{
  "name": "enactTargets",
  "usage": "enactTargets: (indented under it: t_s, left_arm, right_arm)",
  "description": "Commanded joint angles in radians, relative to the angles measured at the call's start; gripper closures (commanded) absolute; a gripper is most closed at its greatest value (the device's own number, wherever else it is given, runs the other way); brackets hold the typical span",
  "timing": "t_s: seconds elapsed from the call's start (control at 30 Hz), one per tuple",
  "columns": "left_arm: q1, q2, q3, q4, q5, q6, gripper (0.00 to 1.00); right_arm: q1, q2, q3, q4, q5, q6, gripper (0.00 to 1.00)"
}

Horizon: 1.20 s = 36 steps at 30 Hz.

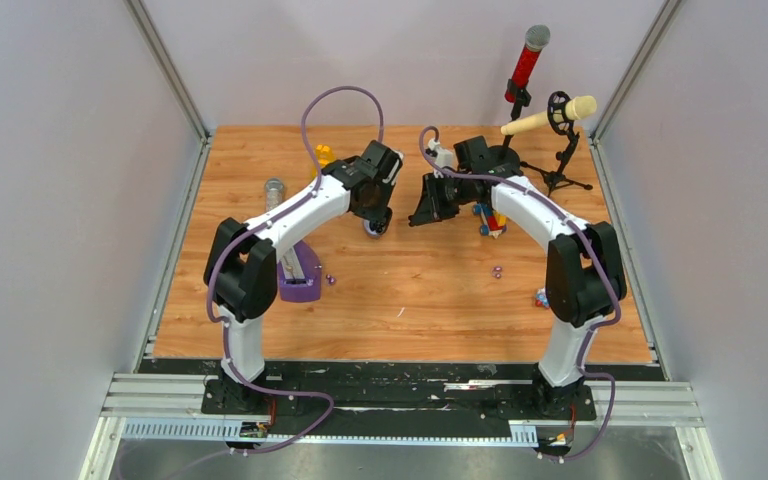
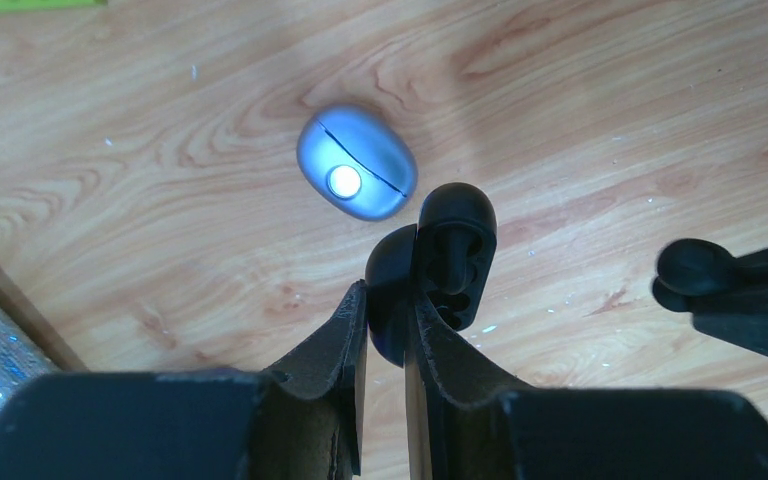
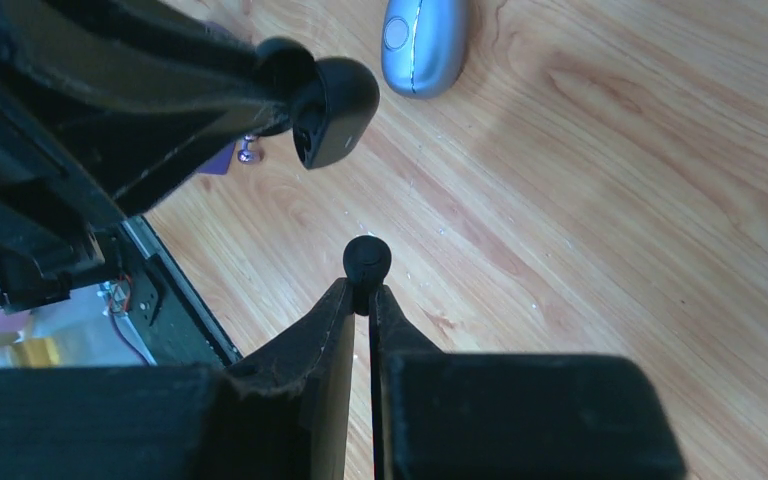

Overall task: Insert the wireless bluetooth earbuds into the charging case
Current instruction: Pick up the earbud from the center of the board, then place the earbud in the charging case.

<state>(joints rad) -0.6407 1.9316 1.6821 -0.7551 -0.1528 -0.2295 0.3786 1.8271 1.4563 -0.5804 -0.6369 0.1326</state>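
Note:
My left gripper (image 2: 388,300) is shut on an open black charging case (image 2: 456,250) and holds it above the table, its cavities showing. My right gripper (image 3: 360,295) is shut on a small black earbud (image 3: 367,261), a short way from the case (image 3: 335,110). In the left wrist view the earbud (image 2: 693,270) shows at the right, apart from the case. In the top view both grippers, left (image 1: 376,212) and right (image 1: 423,208), face each other over the table's middle back. Tiny purple earbuds (image 1: 331,280) (image 1: 497,270) lie on the wood.
A closed silver-blue pebble case (image 2: 357,163) lies on the table below the grippers. A purple stand (image 1: 300,278) sits by the left arm. A glittery silver microphone, a yellow toy (image 1: 325,155), coloured bricks (image 1: 492,222) and two microphones on stands (image 1: 545,110) are further back.

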Motion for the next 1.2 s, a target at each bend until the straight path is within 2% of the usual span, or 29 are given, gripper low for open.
enactTargets:
  t_s: [0.0, 0.47, 0.93, 1.17]
  left_arm:
    - [-0.004, -0.061, -0.025, 0.033, 0.011, -0.123, 0.83]
    - [-0.035, -0.049, -0.022, 0.024, -0.023, -0.205, 0.83]
    - [-0.036, -0.064, -0.025, 0.023, -0.035, -0.217, 0.83]
    - [-0.036, -0.078, -0.036, 0.032, -0.001, -0.216, 0.83]
  right_arm:
    - [0.005, 0.033, 0.033, 0.120, -0.067, 0.136, 0.92]
    - [0.046, 0.086, -0.003, 0.218, -0.160, 0.239, 0.92]
    - [0.104, 0.027, -0.092, 0.254, -0.034, 0.267, 0.93]
    - [0.106, 0.027, -0.080, 0.274, -0.009, 0.266, 0.93]
